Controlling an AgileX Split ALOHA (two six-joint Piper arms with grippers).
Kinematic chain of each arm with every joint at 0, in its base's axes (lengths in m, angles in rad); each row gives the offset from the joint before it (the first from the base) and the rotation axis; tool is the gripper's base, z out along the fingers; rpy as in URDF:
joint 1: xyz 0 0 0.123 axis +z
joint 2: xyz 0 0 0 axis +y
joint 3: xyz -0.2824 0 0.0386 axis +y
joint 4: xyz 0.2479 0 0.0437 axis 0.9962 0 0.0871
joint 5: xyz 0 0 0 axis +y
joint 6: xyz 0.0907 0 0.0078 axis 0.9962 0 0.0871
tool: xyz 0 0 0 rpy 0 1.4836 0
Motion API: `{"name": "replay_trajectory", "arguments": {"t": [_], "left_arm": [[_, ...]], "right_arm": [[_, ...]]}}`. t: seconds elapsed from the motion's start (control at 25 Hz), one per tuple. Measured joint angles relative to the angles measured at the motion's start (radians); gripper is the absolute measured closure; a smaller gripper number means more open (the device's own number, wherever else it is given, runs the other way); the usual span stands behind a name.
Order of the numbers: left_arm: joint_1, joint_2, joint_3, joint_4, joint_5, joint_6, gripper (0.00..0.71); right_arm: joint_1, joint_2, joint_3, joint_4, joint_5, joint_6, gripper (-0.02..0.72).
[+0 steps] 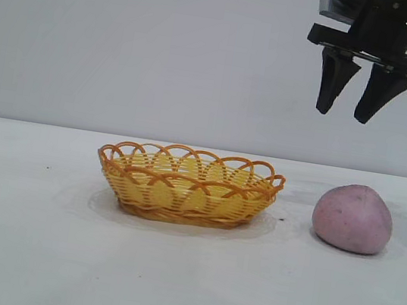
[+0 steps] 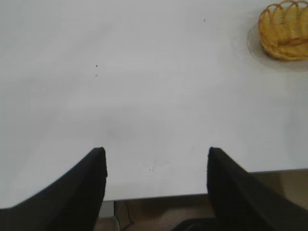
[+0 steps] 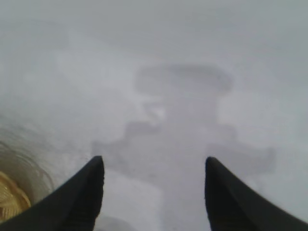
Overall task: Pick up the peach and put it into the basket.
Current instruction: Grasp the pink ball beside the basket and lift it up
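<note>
I see the peach [image 1: 352, 218] sitting on the bench [image 1: 20, 248], just right of the basket [image 1: 188, 185], not touching it. Farther back my right end effector [image 1: 351, 113] hangs high above, fingers spread, empty. My left end effector [image 2: 156, 156] is spread too, over bare bench.

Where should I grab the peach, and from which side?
From above, across its widest middle. The peach sits flat on the table, a rounded lump with a slightly pointed top and clear space all round it, apart from the basket. The right gripper hangs open above it, fingers pointing down.
</note>
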Motion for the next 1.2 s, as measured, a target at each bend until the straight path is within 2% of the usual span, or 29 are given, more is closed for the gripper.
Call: {"name": "replay_trajectory", "arguments": {"t": [0.16,0.36,0.68,0.84,1.2], "left_arm": [[0.0,-0.042,0.053,0.0,0.003,-0.001,0.313],[0.0,-0.042,0.063,0.011,-0.001,-0.001,0.313],[0.0,-0.042,0.074,0.026,-0.06,-0.005,0.313],[0.0,-0.042,0.111,0.026,-0.13,-0.004,0.313],[0.0,-0.042,0.12,0.026,-0.149,-0.005,0.313]], "right_arm": [[0.0,0.0,0.0,0.0,0.023,0.0,0.309],[-0.002,-0.008,0.0,-0.002,0.051,0.0,0.309],[-0.002,-0.049,0.0,-0.004,0.059,-0.008,0.309],[-0.002,-0.051,0.0,-0.004,0.068,-0.014,0.309],[-0.002,-0.051,0.0,-0.004,0.079,-0.016,0.309]]}}
